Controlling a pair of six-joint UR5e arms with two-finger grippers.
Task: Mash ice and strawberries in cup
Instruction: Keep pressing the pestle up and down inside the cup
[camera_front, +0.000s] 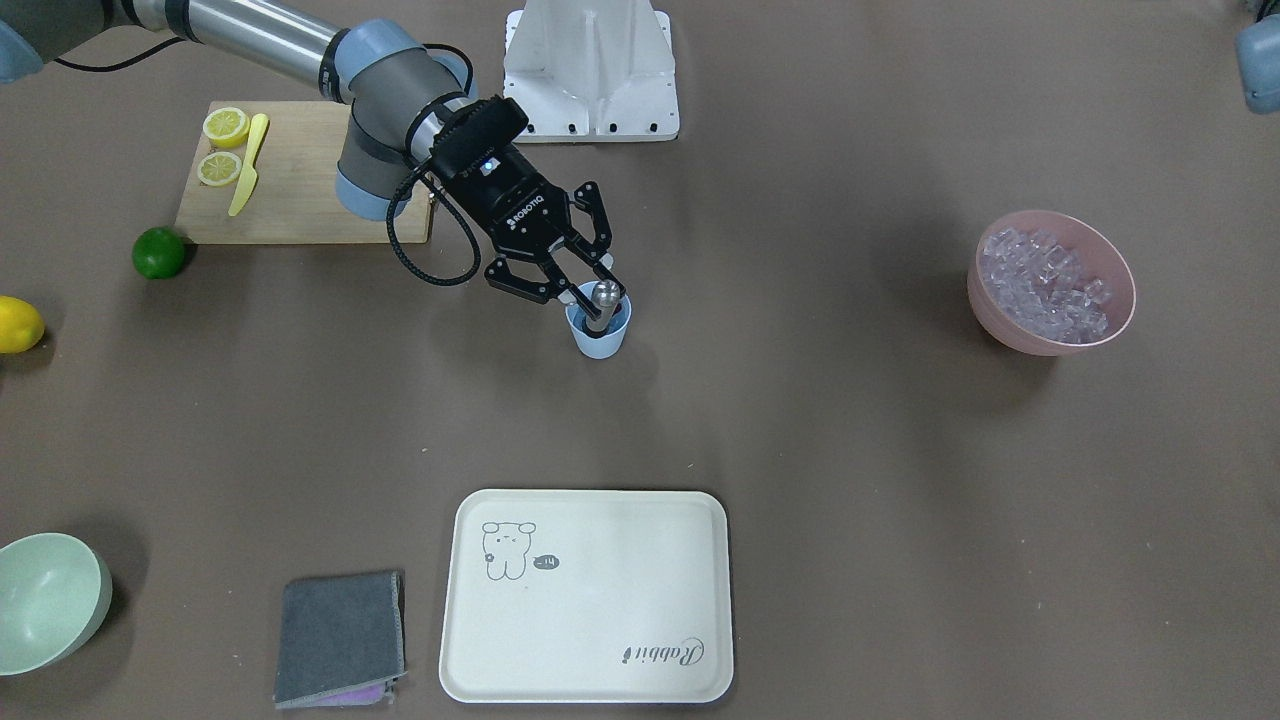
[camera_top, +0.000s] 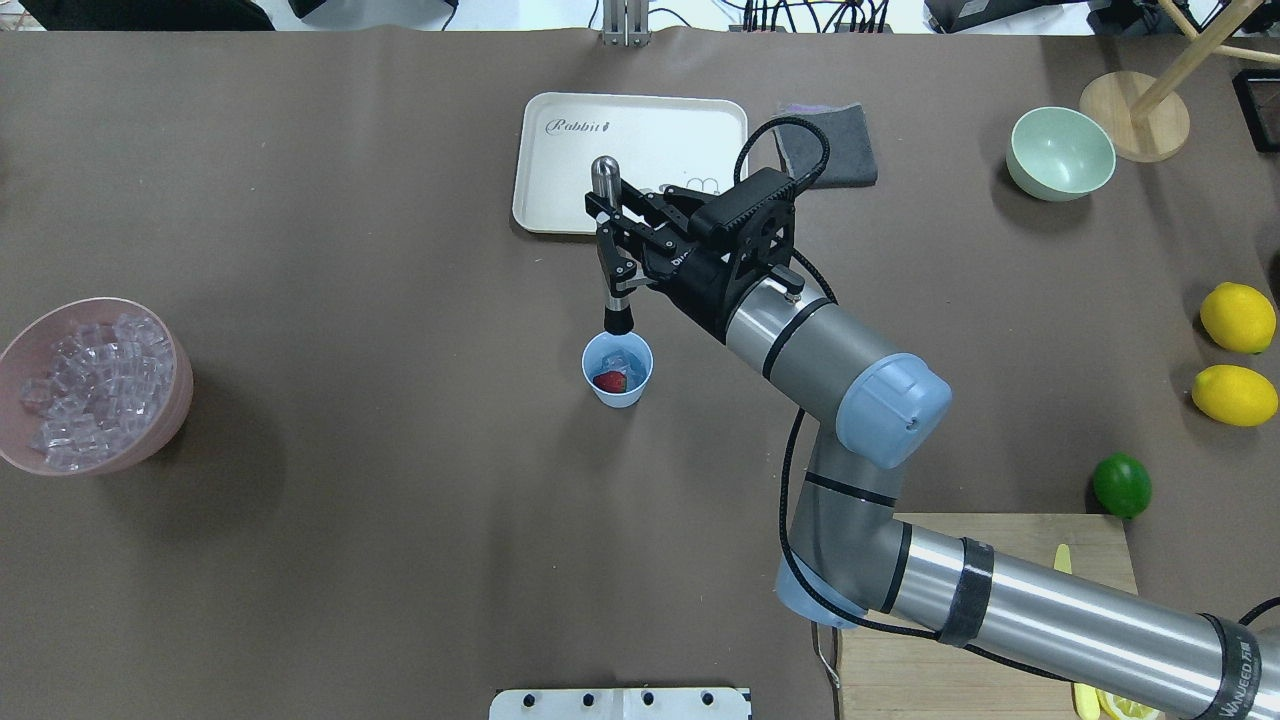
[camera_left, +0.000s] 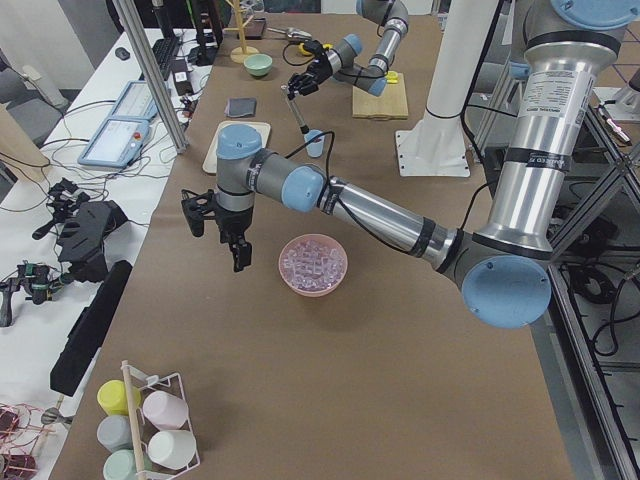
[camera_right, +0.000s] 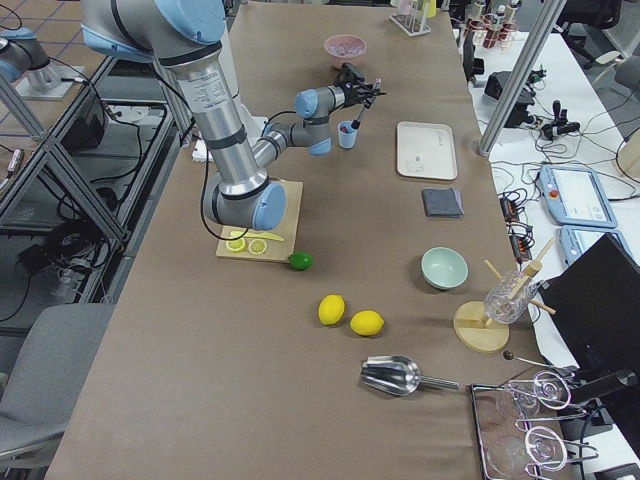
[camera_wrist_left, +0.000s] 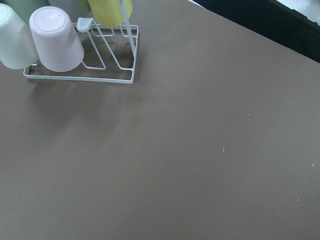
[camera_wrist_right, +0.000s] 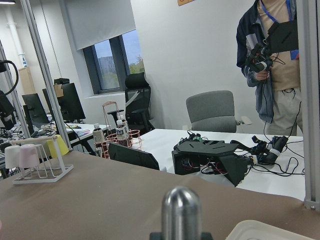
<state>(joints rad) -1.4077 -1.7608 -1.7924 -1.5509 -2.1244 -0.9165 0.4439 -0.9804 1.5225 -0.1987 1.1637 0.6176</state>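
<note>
From the front, the pale blue cup (camera_front: 600, 338) stands mid-table with the steel muddler (camera_front: 604, 294) held above it, hiding its contents. The right gripper (camera_front: 583, 277) pinches the muddler's shaft. Overhead, the cup's inside shows: one red strawberry (camera_top: 608, 381) beside clear ice (camera_top: 625, 357) (the muddler's black tip appears at the far rim). Only the left-side view shows the left gripper (camera_left: 230, 232), near a pink bowl (camera_left: 313, 290); it is spread wide.

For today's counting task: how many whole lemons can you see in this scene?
2. One lemon and a second lemon lie close together far out on the robot's right, beyond the lime. The cut halves on the wooden board are not counted.
</note>
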